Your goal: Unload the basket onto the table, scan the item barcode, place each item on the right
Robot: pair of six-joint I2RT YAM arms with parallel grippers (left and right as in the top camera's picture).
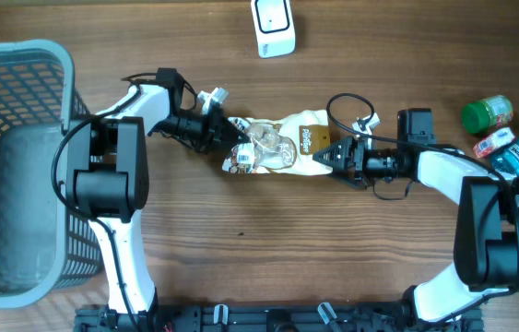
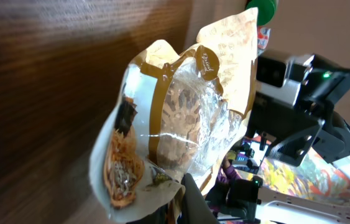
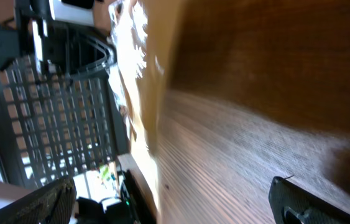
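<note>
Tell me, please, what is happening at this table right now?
A snack bag is being handled in the middle of the table. The left end effector is shut on the bag's left end, while the right end effector stands open at its right end. The white device that looks like the scanner sits apart at the table's far edge, so the bag is not yet at it. A grey basket stands on the left.
</note>
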